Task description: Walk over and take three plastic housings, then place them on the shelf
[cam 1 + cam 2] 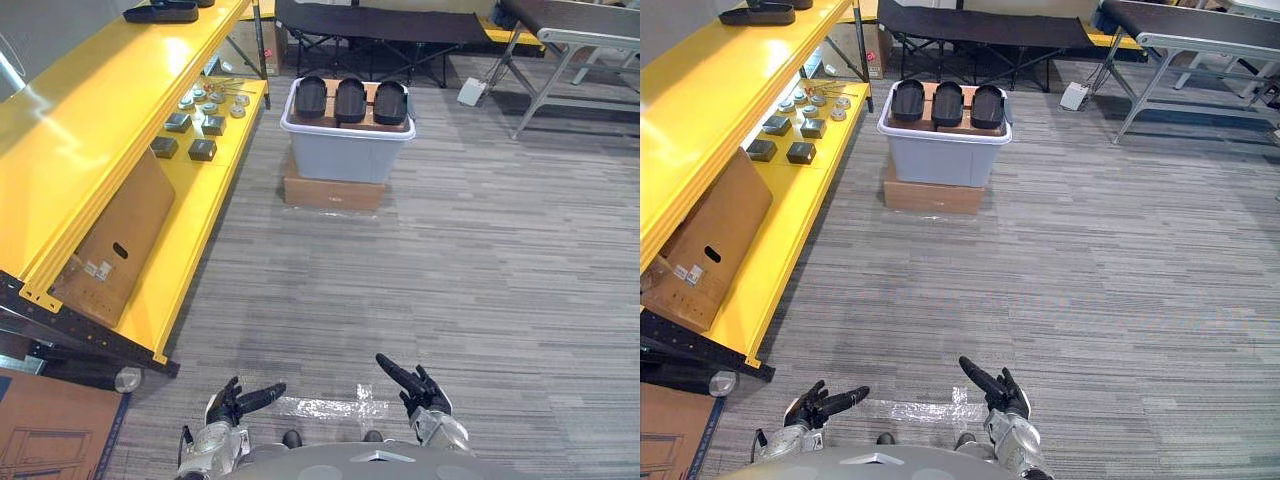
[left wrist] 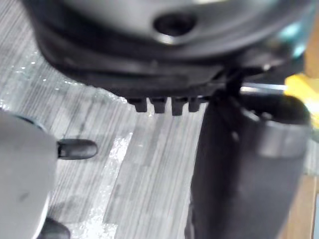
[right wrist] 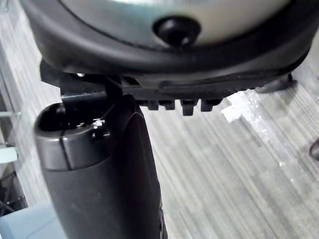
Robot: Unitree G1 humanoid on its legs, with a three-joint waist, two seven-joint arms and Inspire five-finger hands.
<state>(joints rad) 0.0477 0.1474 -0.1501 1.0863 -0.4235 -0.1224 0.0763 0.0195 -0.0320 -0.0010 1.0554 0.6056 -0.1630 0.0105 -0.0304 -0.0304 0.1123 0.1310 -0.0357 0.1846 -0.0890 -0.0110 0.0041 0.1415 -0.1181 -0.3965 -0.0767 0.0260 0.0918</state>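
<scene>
The three plastic housings (image 1: 350,100) lie side by side in a row on a brown board across the top of a grey bin (image 1: 345,158), which stands on a flat cardboard box (image 1: 332,194) on the carpeted floor (image 1: 470,270), well apart from the robot and straight ahead of it. The yellow shelf (image 1: 90,120) runs along the robot's left; its lower level carries a leaning cardboard carton (image 1: 115,240), a few small dark blocks (image 1: 202,150) and some round metal pieces (image 1: 210,100), and a black tray-like part (image 1: 160,12) sits on the upper level at the far end. The left hand (image 1: 240,402) and the right hand (image 1: 415,388) both hang low in front of the robot, above a patch of clear tape (image 1: 325,407) on the floor. Their fingers are stretched out and relaxed, pointing inward toward each other, and neither hand holds anything.
</scene>
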